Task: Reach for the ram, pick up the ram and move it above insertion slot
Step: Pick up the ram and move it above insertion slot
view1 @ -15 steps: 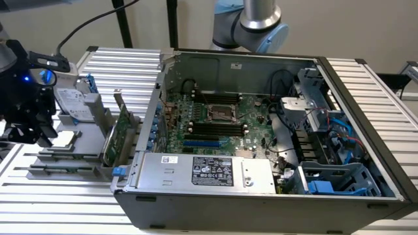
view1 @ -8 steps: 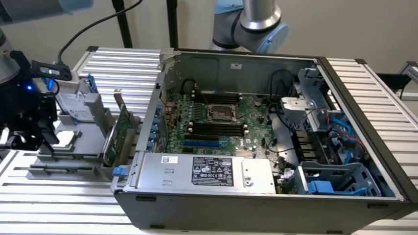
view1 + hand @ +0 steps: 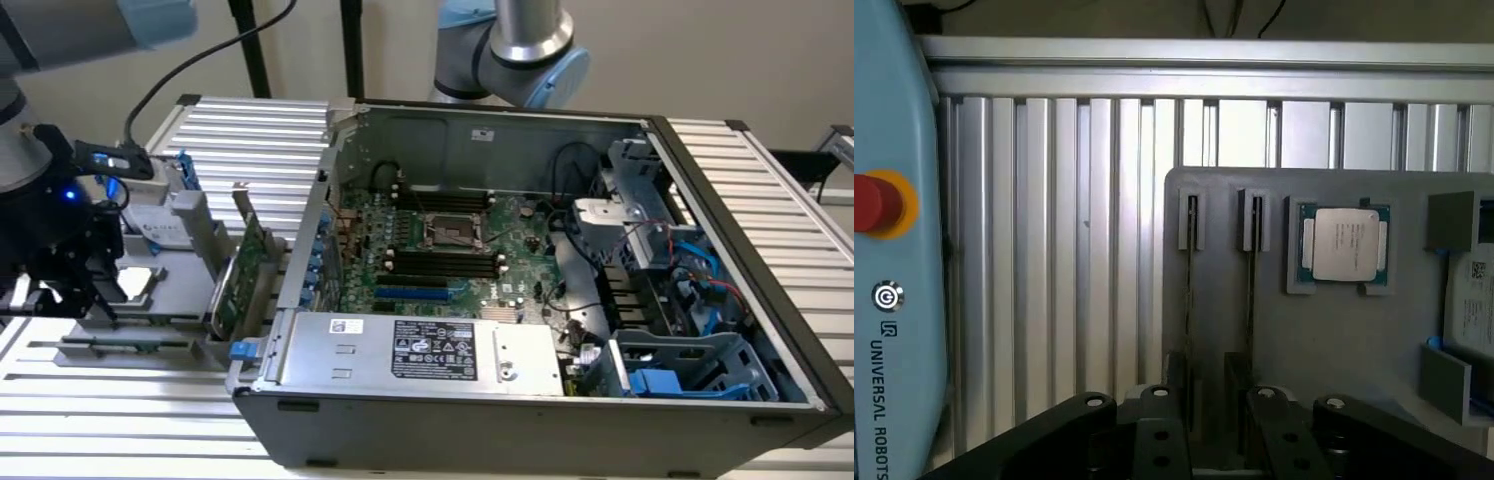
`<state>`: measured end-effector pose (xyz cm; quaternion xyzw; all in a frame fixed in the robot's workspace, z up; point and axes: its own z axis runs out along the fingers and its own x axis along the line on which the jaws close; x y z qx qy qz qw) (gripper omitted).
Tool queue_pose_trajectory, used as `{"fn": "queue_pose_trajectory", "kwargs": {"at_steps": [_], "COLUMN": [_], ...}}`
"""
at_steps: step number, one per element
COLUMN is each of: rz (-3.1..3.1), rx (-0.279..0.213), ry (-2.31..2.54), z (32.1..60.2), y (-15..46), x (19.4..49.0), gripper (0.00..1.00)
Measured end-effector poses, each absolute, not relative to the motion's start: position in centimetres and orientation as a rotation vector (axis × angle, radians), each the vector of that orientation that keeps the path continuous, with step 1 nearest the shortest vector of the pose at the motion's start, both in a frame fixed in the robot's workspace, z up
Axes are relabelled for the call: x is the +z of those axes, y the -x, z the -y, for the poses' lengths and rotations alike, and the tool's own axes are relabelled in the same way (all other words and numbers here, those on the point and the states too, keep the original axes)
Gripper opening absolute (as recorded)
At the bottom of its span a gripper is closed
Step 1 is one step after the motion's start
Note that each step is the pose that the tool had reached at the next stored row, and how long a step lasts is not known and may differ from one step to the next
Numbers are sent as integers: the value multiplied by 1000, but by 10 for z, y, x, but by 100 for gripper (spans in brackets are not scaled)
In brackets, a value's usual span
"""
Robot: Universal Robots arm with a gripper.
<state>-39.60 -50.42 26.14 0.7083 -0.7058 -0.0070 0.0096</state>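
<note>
Reach step, I judge — the black gripper [image 3: 1207, 372], spread and empty at nine o'clock of the open grey computer case [image 3: 534, 420], must centre over a thin edge-on ram strip [image 3: 1191, 290].

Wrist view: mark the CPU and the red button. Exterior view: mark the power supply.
CPU [image 3: 1345, 245], wrist view, middle of its metal lid.
red button [image 3: 874, 200], wrist view, its red face.
power supply [image 3: 434, 350], exterior view, the label on its top.
</note>
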Motion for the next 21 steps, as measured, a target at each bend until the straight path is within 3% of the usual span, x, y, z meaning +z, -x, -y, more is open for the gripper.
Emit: {"fn": "queue_pose_trajectory", "kwargs": {"at_steps": [21], "rz": [2204], "rx": [-22], "ry": [-2212], "z": [509], "y": [396], "x": [223], "gripper": [31]}}
